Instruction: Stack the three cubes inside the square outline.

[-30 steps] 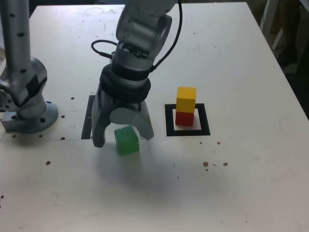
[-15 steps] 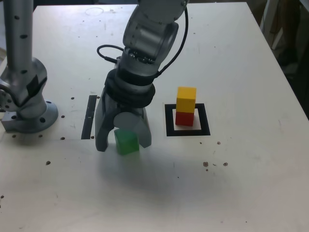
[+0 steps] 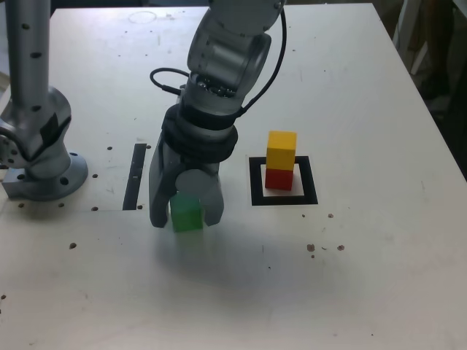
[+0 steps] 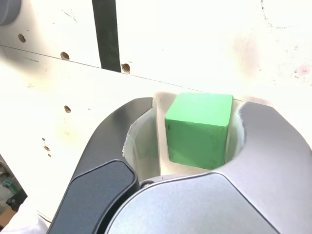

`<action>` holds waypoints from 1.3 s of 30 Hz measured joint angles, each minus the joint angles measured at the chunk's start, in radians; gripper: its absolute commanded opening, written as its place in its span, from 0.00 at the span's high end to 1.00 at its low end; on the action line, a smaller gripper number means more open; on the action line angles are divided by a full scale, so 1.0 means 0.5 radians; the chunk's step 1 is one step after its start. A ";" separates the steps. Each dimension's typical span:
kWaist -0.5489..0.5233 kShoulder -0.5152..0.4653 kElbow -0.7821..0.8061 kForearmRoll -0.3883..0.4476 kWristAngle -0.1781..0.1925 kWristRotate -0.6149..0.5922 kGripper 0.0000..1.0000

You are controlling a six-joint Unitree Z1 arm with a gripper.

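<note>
The green cube (image 3: pixel 186 213) (image 4: pixel 197 129) sits on the white table between the two fingers of my gripper (image 3: pixel 186 219) (image 4: pixel 197 105), which points down over it. The jaws stand close on both sides of the cube, and the wrist view still shows a thin pale gap on each side. To the exterior view's right, the yellow cube (image 3: pixel 282 149) stands on the red cube (image 3: pixel 279 178) inside the black square outline (image 3: pixel 255 182).
A straight black strip (image 3: pixel 135 186) (image 4: pixel 107 34) lies just to the exterior view's left of the gripper. The arm's grey base (image 3: pixel 36 146) stands at the far left. Small holes and specks dot the table (image 3: pixel 350 292).
The jaws have narrowed from wide open to close around the green cube. The cube has shifted slightly towards the exterior view's left. The yellow-on-red stack has not moved.
</note>
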 measured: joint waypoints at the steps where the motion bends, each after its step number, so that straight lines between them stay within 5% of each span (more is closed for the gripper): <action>1: 0.000 0.000 0.001 -0.001 0.002 0.000 0.65; 11: 0.000 -0.002 -0.026 0.034 0.099 0.064 0.65; 25: 0.020 -0.022 -0.706 0.841 0.426 0.385 0.65; 39: 0.152 0.075 -1.223 0.976 0.475 0.806 0.65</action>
